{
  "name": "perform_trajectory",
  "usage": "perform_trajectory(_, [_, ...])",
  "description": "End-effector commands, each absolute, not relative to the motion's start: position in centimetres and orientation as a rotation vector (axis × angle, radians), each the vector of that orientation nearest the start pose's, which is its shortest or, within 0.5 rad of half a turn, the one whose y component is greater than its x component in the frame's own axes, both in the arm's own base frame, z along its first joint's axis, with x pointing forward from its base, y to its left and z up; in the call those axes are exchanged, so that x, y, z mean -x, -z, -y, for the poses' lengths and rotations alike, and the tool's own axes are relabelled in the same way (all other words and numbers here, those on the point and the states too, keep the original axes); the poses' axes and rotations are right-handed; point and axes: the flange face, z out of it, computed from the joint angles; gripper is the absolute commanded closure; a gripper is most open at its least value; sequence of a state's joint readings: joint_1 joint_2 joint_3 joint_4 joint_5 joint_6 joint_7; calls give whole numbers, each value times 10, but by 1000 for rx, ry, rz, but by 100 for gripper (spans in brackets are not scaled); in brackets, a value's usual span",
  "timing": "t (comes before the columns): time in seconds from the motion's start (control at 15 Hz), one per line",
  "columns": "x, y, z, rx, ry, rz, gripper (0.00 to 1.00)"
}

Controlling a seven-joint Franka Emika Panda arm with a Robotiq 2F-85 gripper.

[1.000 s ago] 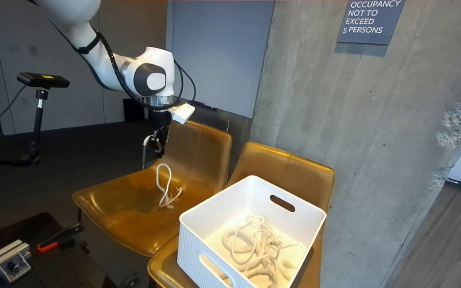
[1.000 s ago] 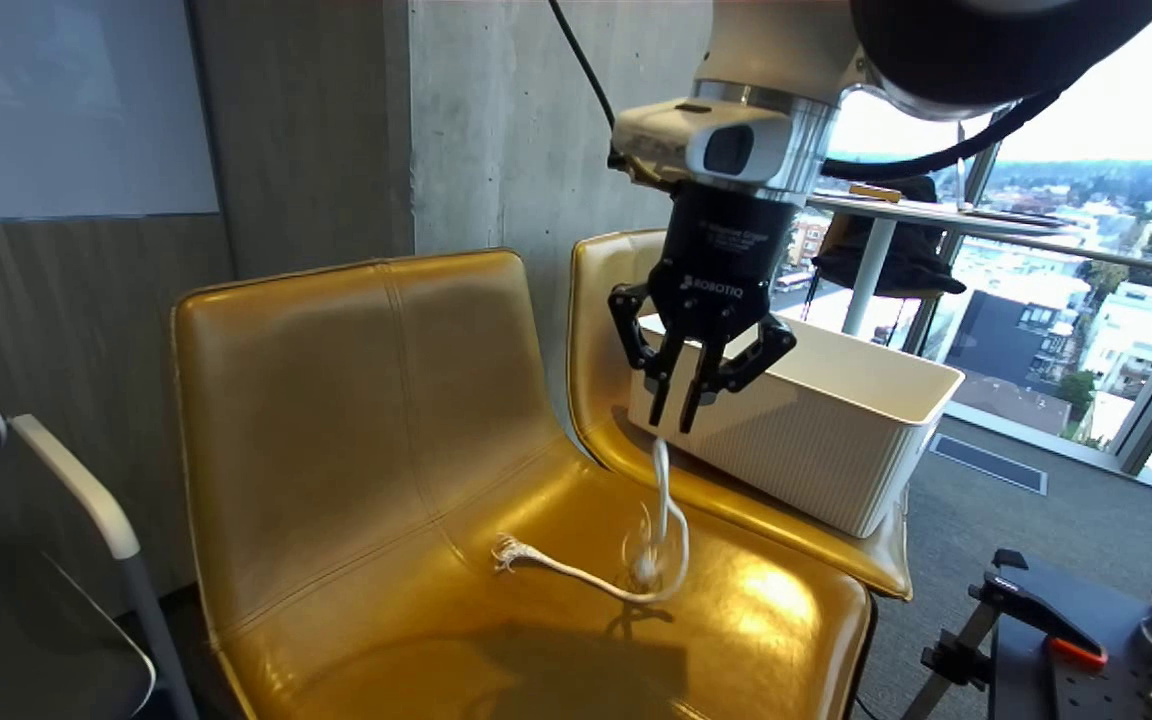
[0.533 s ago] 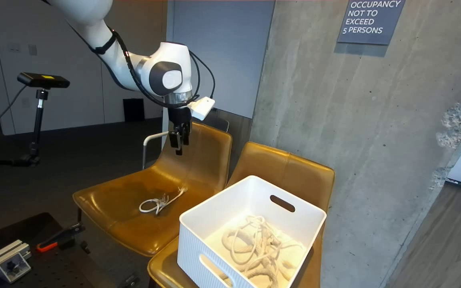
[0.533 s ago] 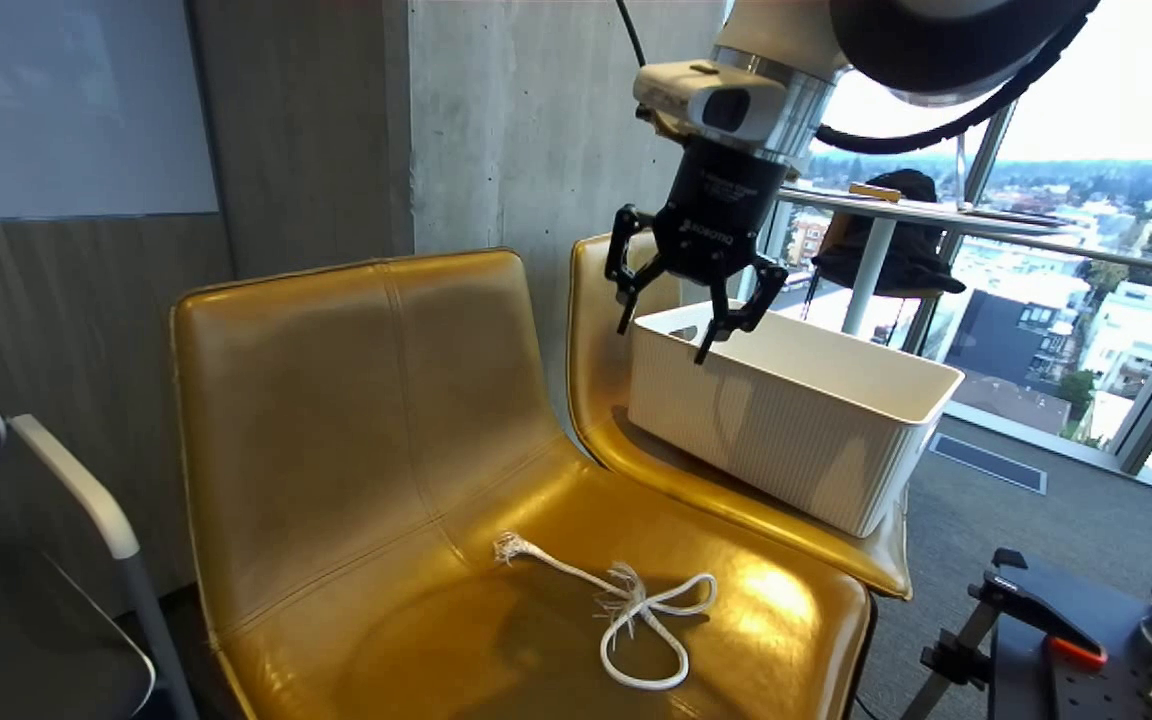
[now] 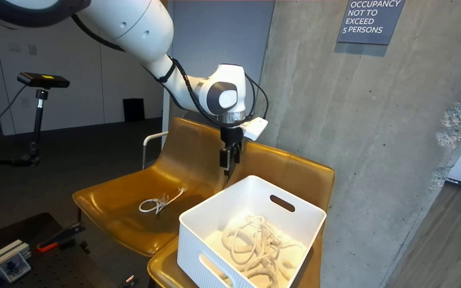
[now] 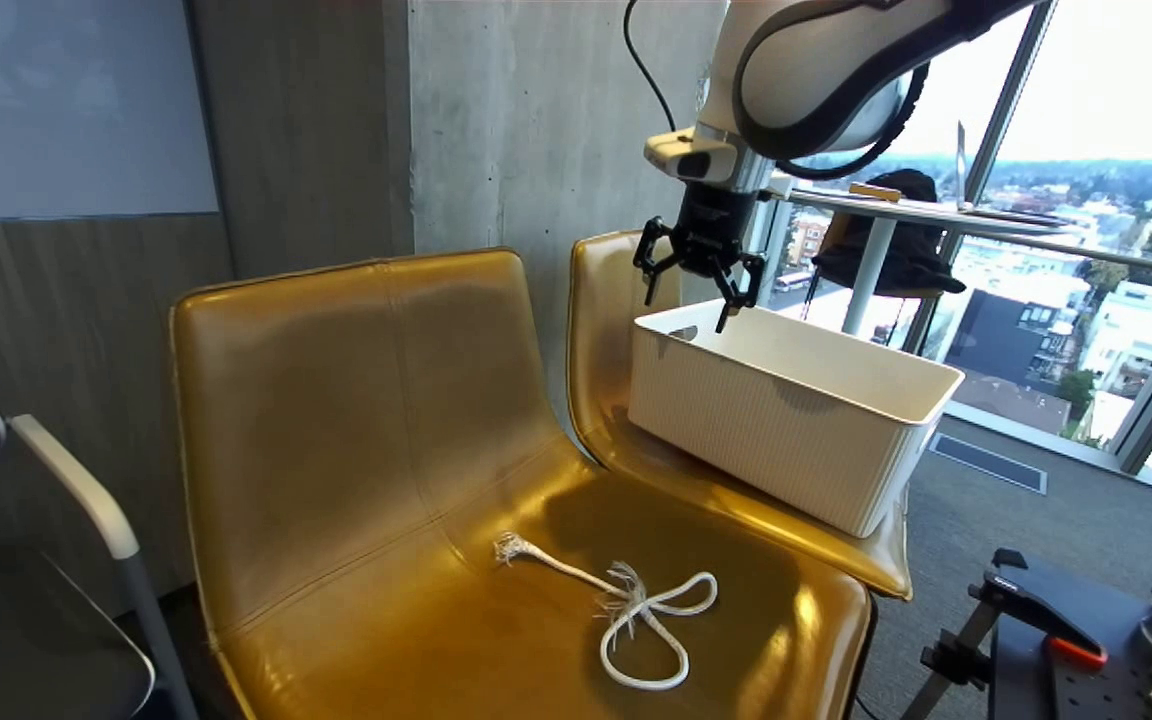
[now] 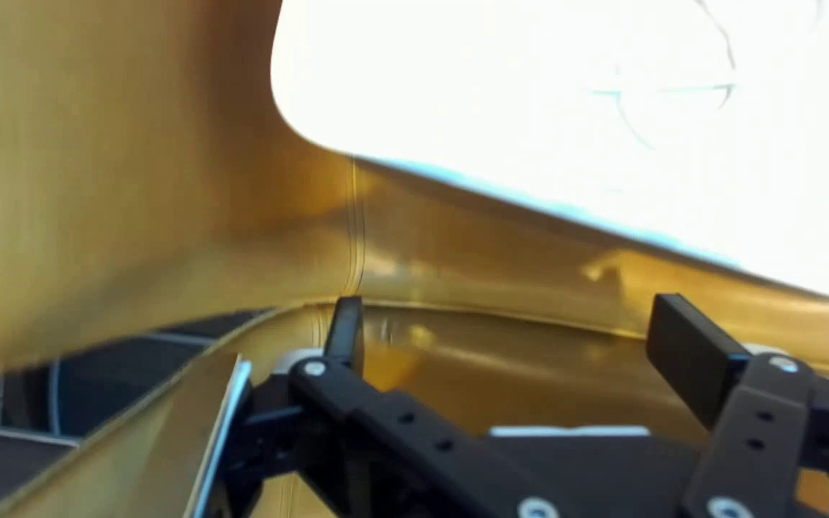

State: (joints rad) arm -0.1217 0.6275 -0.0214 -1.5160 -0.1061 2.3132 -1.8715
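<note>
My gripper (image 6: 686,314) hangs open above the gap between two golden-brown chairs, near the end of a white bin (image 6: 756,430). In the wrist view the fingers (image 7: 695,360) stand wide apart with only chair leather seen between them. A white rope (image 6: 576,573) with frayed ends lies looped on the seat of the nearer chair (image 6: 356,620), well below and away from the gripper. The bin sits on the neighbouring chair (image 5: 282,160). Inside it, a tangle of pale ropes (image 5: 268,244) shows in an exterior view.
A concrete wall (image 5: 358,132) rises behind the chairs. On a dark table, a clamp with an orange handle (image 6: 1076,653) sits near the seats. A camera on a stand (image 5: 43,80) stands off to one side. The bin's near end is beside the gripper.
The jaws have spread and the rope's lifted loop has dropped onto the seat. My arm first rose, then moved across from over that chair toward the bin.
</note>
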Motion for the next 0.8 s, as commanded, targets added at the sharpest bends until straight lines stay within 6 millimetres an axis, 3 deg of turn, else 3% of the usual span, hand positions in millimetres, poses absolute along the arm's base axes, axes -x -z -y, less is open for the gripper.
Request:
perform_trajectory(0.0, [-740,-313,174,-1908,50,-2259,0])
perform_trajectory(0.27, [-730,-315,258,-1980,87,-2187,0])
perform_trajectory(0.4, [-717,-302,292,-2026,103,-2180,0])
perform_trajectory(0.53, [-703,-282,315,-2066,107,-2193,0])
perform_trajectory(0.73, [-687,-242,327,-2102,125,-2218,0])
